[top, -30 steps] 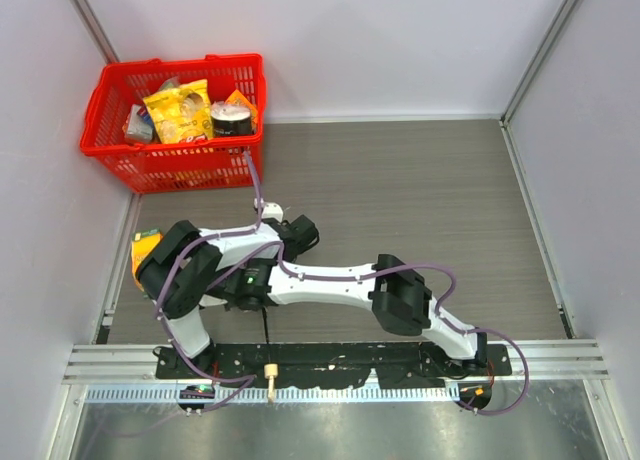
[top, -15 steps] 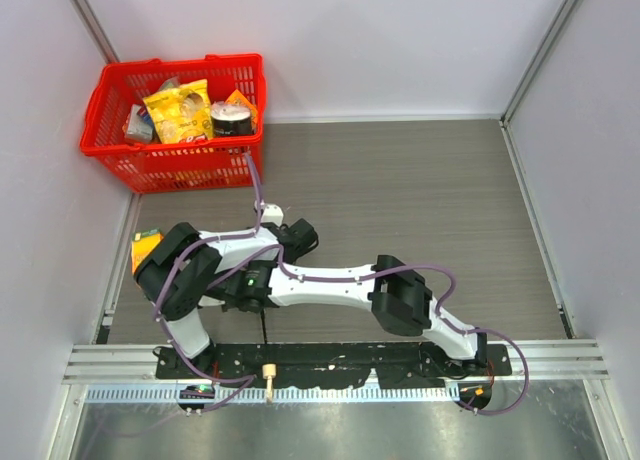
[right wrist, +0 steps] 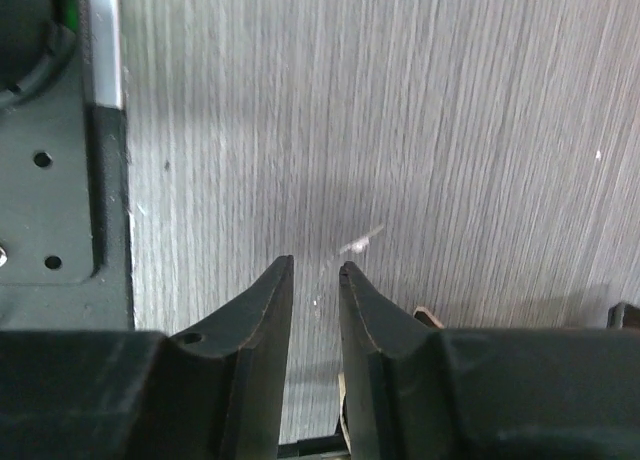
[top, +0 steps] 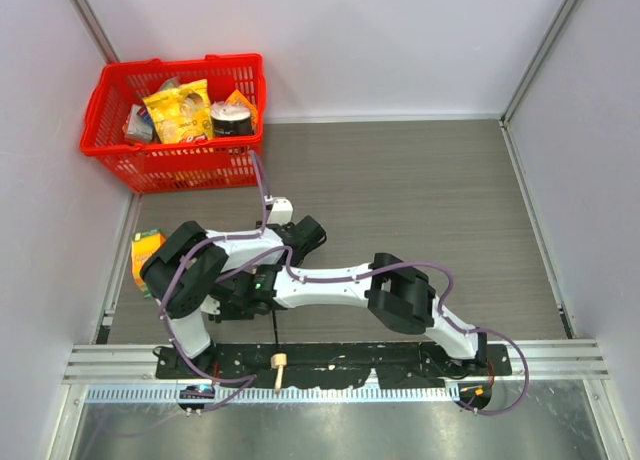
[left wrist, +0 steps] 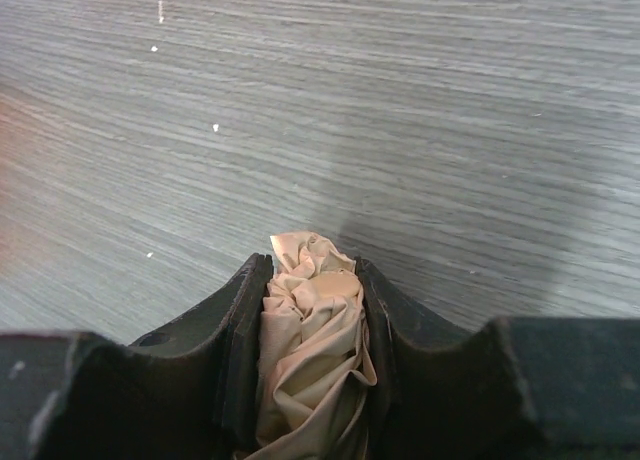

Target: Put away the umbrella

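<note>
1. The grey wood-grain table (top: 420, 200) fills most of the top view, walled in by pale panels.
2. The 2 arms cross at the near left. The left arm (top: 180, 275) is folded up over its base, and the right arm (top: 400, 298) reaches leftward across the near edge to meet it.
3. A red basket (top: 150, 165) sits in the far left corner, close beside the left arm. It holds a yellow snack bag (top: 180, 110) and a dark round tub (top: 232, 120), among other packets.
4. The umbrella (left wrist: 310, 350) lies under the crossed arms near the left base, mostly hidden from above. Its thin black shaft (top: 274, 330) runs toward the near edge.
5. The left gripper (left wrist: 310, 268) is clamped on the umbrella. Crumpled beige canopy fabric is packed between its 2 fingers and bulges just past the tips, above bare table.
6. The right gripper (right wrist: 315, 268) stands narrowly parted. Table shows through the slim gap at the tips, and nothing sits between them. A pale sliver shows lower between the fingers, too little of it to identify.
7. The small cream handle (top: 279, 360) ends the shaft, resting over the black mounting rail (top: 400, 360) between the 2 bases.
</note>
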You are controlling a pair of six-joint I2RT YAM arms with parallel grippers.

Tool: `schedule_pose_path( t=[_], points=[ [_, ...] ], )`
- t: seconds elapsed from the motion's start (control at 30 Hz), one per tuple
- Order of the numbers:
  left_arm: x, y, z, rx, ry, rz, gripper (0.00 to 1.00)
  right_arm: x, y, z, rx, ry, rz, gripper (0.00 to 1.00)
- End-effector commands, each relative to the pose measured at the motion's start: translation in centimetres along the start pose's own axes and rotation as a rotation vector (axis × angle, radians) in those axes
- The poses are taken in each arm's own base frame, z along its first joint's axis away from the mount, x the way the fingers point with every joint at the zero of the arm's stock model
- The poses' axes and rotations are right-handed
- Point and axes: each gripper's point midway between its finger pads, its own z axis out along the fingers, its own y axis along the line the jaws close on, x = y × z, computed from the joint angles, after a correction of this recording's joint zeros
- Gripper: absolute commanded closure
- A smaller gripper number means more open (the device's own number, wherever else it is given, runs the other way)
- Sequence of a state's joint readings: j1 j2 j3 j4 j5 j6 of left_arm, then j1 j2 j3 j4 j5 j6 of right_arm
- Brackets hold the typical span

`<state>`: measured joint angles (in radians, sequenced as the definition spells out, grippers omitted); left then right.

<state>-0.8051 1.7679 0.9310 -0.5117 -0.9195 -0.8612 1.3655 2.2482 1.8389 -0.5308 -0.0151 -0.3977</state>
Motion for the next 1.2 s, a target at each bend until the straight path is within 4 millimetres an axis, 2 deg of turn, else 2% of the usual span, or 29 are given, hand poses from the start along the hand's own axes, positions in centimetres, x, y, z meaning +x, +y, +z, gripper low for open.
schedule_pose_path(
  t=[0.0,0.03,0.07,0.1,0.13,0.17,0.2,0.33,0.37,0.4,0.43,0.47,0.5,0.57,0.67,0.73,0.77,0.8,0.83,0.87,0.93,1.03,1.13,1.17],
  points=[
    [-2.0,-7.4,-1.5,0.207,-0.061,-0.315,1.0,0.2,-1.0,-1.3,0.04,-0.075,0.047,0.67],
    [-1.7,-7.6,-1.4,0.211,-0.052,-0.311,1.0,-1.2,-1.6,-3.5,0.07,-0.128,0.075,0.65],
    [-1.9,-7.7,-1.6,0.218,-0.047,-0.313,1.0,-0.5,-1.2,-3.7,0.073,-0.132,0.085,0.64],
    [-1.8,-7.8,-1.6,0.223,-0.036,-0.313,1.0,-1.4,-2.4,-5.8,0.142,-0.173,0.116,0.62],
    [-1.7,-7.9,-1.6,0.23,-0.025,-0.314,1.0,-0.1,-2.0,-5.9,0.147,-0.155,0.137,0.61],
    [-1.7,-8.0,-1.7,0.238,-0.009,-0.324,1.0,-0.6,-2.3,-7.6,0.174,-0.184,0.161,0.6],
    [-1.9,-8.1,-1.8,0.25,0.001,-0.337,1.0,0.3,-1.9,-8.0,0.183,-0.172,0.172,0.59],
    [-2.5,-8.0,-2.3,0.301,0.05,-0.414,1.0,1.3,-2.1,-12.0,0.286,-0.229,0.266,0.57],
    [-2.9,-8.0,-2.6,0.32,0.047,-0.431,1.0,1.2,-1.8,-13.8,0.299,-0.274,0.29,0.55],
    [-3.4,-8.0,-2.8,0.336,0.047,-0.447,1.0,1.0,-1.6,-14.7,0.308,-0.308,0.325,0.54],
    [-4.0,-7.9,-3.2,0.356,0.042,-0.46,1.0,0.9,-1.4,-16.6,0.314,-0.368,0.348,0.52],
    [-5.0,-7.9,-3.7,0.384,0.032,-0.472,1.0,0.9,-1.2,-17.5,0.309,-0.397,0.395,0.52],
    [-5.7,-7.9,-4.1,0.408,0.021,-0.478,1.0,0.9,-1.3,-19.6,0.322,-0.452,0.422,0.52],
    [-7.9,-7.7,-5.4,0.48,-0.02,-0.499,1.0,1.9,-2.2,-22.7,0.397,-0.505,0.519,0.52],
    [-12.0,-6.9,-7.6,0.628,-0.099,-0.545,1.0,5.0,-5.2,-27.5,0.619,-0.535,0.69,0.52],
    [-15.3,-6.1,-9.4,0.729,-0.191,-0.565,1.0,6.9,-6.3,-31.6,0.712,-0.59,0.775,0.52],
    [-16.7,-5.3,-10.4,0.76,-0.232,-0.576,1.0,8.0,-6.6,-32.1,0.734,-0.582,0.797,0.52],
    [-18.1,-4.7,-11.3,0.795,-0.28,-0.576,1.0,8.3,-6.7,-34.0,0.736,-0.639,0.837,0.52],
    [-19.2,-4.3,-12.2,0.843,-0.321,-0.571,1.0,9.3,-7.1,-34.4,0.755,-0.645,0.859,0.52],
    [-20.3,-3.9,-13.1,0.892,-0.367,-0.558,1.0,10.0,-7.4,-36.0,0.777,-0.687,0.905,0.52],
    [-22.0,-3.1,-14.6,0.961,-0.45,-0.532,1.0,12.4,-8.4,-37.3,0.861,-0.695,0.976,0.51],
    [-24.2,-1.9,-17.0,1.049,-0.626,-0.479,1.0,15.4,-9.7,-37.8,0.974,-0.651,1.051,0.48],
    [-25.1,-1.2,-20.0,1.149,-0.847,-0.379,1.0,18.7,-11.6,-36.8,1.068,-0.529,1.103,0.48],
    [-25.1,-1.2,-21.5,1.208,-0.93,-0.331,1.0,19.0,-11.9,-35.7,1.05,-0.494,1.106,0.48]
  ],
)
